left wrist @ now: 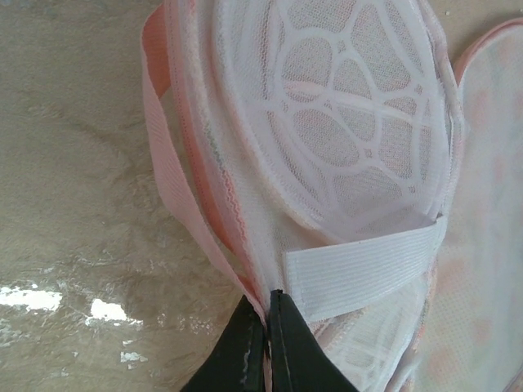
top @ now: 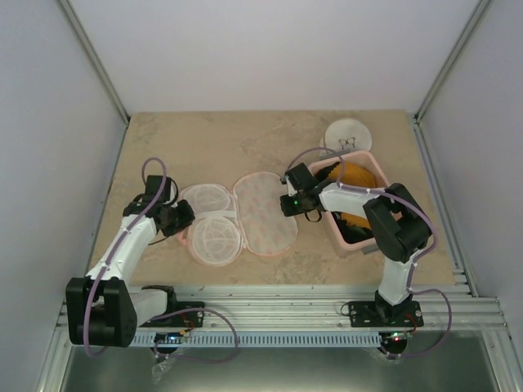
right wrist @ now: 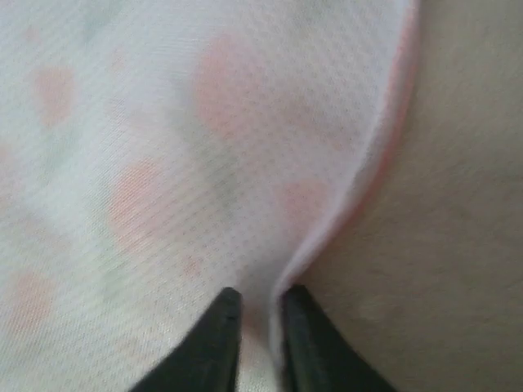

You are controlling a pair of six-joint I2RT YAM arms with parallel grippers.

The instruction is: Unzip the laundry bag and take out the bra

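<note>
Laundry bag [top: 265, 216] lies unzipped and spread flat mid-desk [top: 204, 139]. Its printed half is on the right; the left half shows 2 white mesh domes.

Left pincer [top: 176, 216] is at the bag's left edge. The wrist view shows it closed tight [left wrist: 267, 327] on the pink rim of the bag [left wrist: 359, 163], beside a white elastic strap [left wrist: 368, 265].

Right pincer [top: 301, 208] is at the bag's right edge. It is nearly closed [right wrist: 261, 306], with a fold of the printed fabric [right wrist: 163, 163] and rim pinched between the fingers.

Bra [top: 359, 175] is out of the bag. It sits in the pink basket [top: 333, 229] on the right, partly hidden by the right arm. White round container [top: 347, 135] is just behind the basket.
</note>
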